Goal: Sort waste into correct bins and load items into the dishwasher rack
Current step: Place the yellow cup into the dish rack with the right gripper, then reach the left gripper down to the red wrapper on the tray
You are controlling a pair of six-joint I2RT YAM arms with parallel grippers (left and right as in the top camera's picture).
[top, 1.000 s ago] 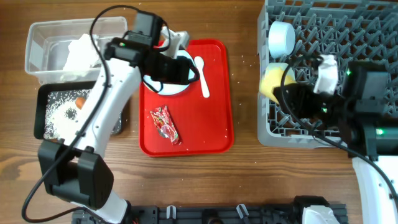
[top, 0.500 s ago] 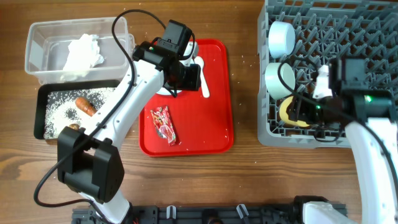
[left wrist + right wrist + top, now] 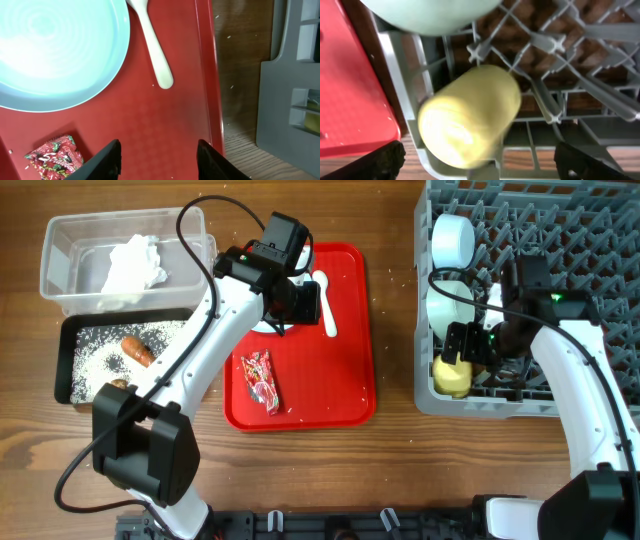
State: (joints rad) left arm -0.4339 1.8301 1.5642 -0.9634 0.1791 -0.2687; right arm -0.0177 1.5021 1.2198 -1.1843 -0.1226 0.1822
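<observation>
The grey dishwasher rack (image 3: pixel 580 230) stands well to the right of the red tray (image 3: pixel 330 380), across a strip of bare wood. Left of the red tray sit the clear tub (image 3: pixel 60 255), holding the crumpled napkin (image 3: pixel 132 262), and nearer the robot the black tray (image 3: pixel 62 360) with rice (image 3: pixel 95 365), the carrot (image 3: pixel 137 350) and the brown lump (image 3: pixel 118 384). The pale blue plate (image 3: pixel 50 50) lies on the red tray's far end, the white spoon (image 3: pixel 152 45) just beside it. Two bowls (image 3: pixel 452 240) (image 3: pixel 445 305) stand in the rack column nearest the red tray. The left gripper (image 3: pixel 160 160) hovers over the red tray, jaws apart and empty. The right gripper (image 3: pixel 482 165) is spread wide, clear of the yellow cup (image 3: pixel 470 115), which stands upside down in the rack corner closest to the red tray. The wrapper (image 3: pixel 260 380) lies on the red tray's near half.
</observation>
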